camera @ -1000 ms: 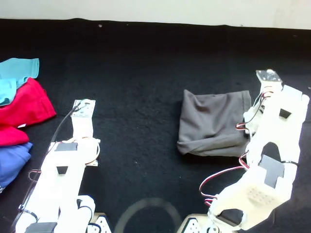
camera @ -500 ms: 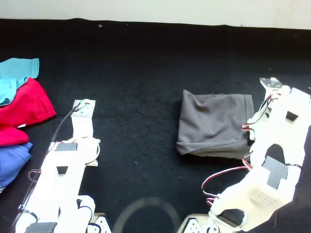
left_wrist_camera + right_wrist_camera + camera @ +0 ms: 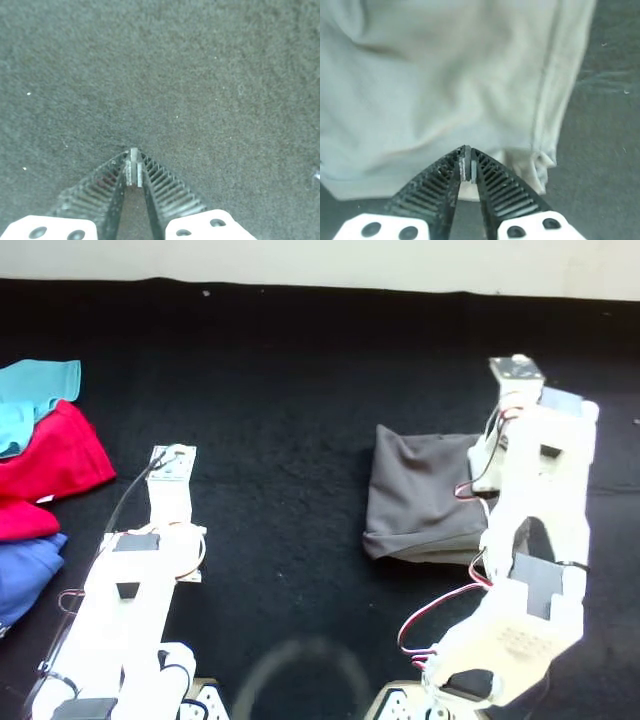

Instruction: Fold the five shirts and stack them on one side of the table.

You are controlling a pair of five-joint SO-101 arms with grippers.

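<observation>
Grey shirt (image 3: 420, 495) lies folded right of centre in the high view, on the black tabletop (image 3: 280, 390). The right pincer (image 3: 465, 167) hangs over its edge with tips pressed together. The left pincer (image 3: 133, 170), likewise together, sits over bare tabletop. A teal shirt (image 3: 35, 390), a red shirt (image 3: 55, 465) and a blue shirt (image 3: 25, 575) overlap at the left edge.

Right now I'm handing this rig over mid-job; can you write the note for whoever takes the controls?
Left tool: shut, empty, over bare table.
Right tool: shut, empty, over the grey shirt.
Grey shirt lies folded in front of the right arm.
Teal shirt, red shirt and blue shirt overlap in a loose heap at the table's left edge.
Done: grey shirt folded.
Left: fold the heaped shirts, stack everything on one side.
</observation>
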